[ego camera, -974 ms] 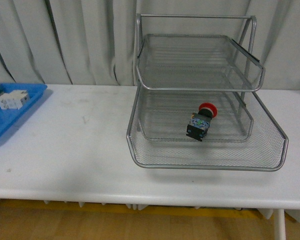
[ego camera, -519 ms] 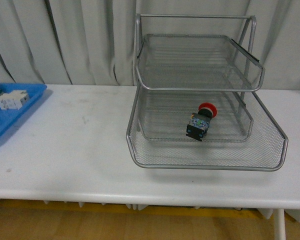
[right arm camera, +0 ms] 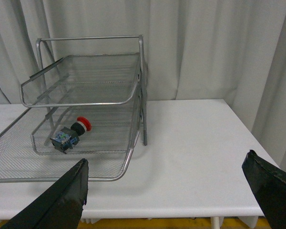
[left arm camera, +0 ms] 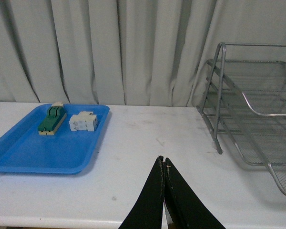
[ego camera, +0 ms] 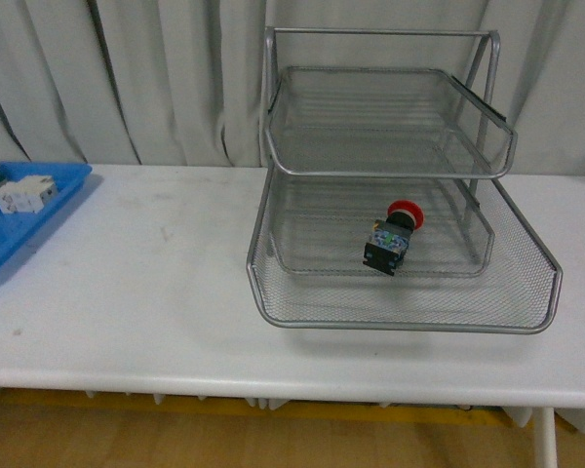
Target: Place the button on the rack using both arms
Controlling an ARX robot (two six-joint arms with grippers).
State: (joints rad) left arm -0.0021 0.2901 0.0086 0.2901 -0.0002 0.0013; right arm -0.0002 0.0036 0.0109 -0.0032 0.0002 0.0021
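The button, red mushroom cap on a dark bluish body, lies on its side in the lower tier of the silver wire-mesh rack. The right wrist view shows the button inside the rack too. Neither arm appears in the front view. My left gripper is shut with nothing in it, held over the white table well left of the rack. My right gripper stands wide open and empty, apart from the rack, over the table's near right part.
A flat blue tray sits at the table's left end, holding a green-and-cream switch and a white block. Grey curtains hang behind. The table's front edge runs below the rack.
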